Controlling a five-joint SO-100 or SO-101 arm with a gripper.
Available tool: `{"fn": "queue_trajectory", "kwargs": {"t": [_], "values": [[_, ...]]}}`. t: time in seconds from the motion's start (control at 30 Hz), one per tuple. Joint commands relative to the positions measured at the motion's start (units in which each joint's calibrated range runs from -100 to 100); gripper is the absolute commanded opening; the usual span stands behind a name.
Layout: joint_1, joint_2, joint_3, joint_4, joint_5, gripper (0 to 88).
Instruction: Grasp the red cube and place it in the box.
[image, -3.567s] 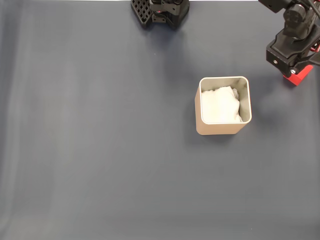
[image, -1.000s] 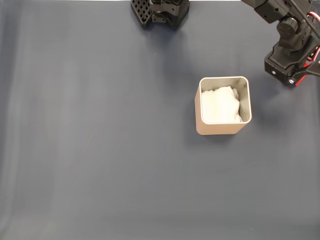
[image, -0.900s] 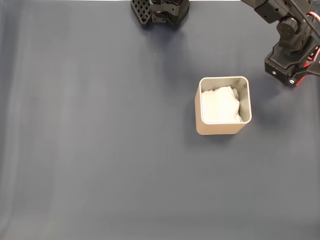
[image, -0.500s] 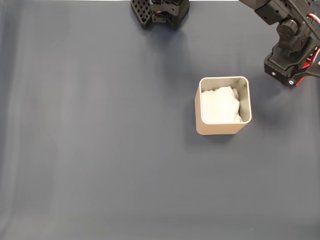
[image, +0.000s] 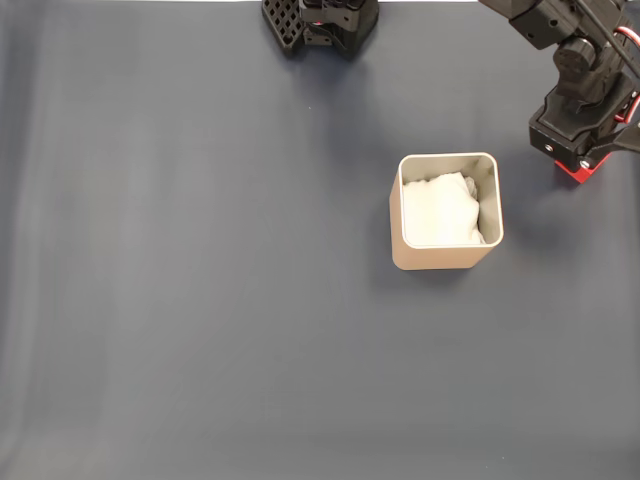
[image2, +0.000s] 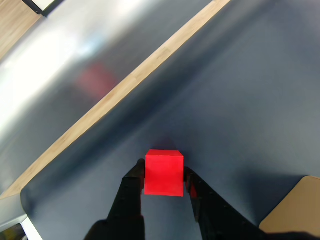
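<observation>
In the wrist view the red cube (image2: 164, 172) sits between the two black fingertips of my gripper (image2: 164, 181), which press on its left and right faces. The fixed view shows the gripper (image: 576, 163) at the upper right, with a sliver of the red cube (image: 572, 171) peeking out below the arm. The beige box (image: 440, 258) with white padding stands left of and slightly below the gripper, a short gap away. A beige corner of the box (image2: 296, 209) shows at the lower right of the wrist view. I cannot tell whether the cube is off the cloth.
A dark blue cloth (image: 200, 300) covers the table. A second arm's black gripper shows at the top edge in the fixed view. In the wrist view a wooden strip (image2: 150, 65) runs along the cloth's far edge.
Over the last second the gripper has stayed almost in place, and more of the red cube now shows below it. The box has not moved.
</observation>
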Motion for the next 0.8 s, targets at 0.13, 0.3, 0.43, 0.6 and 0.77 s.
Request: {"fn": "queue_trajectory", "kwargs": {"t": [0.13,0.3,0.43,0.6,0.77], "values": [[0.2,-2.8,-1.5,1.6,0.5,0.3],[0.8,-6.0,-1.6,4.6,0.8,0.3],[1.3,-8.8,-2.4,7.4,1.5,0.3],[2.0,-11.8,-4.1,10.8,2.2,0.5],[3.1,-13.8,-5.3,13.4,2.6,1.1]]}}
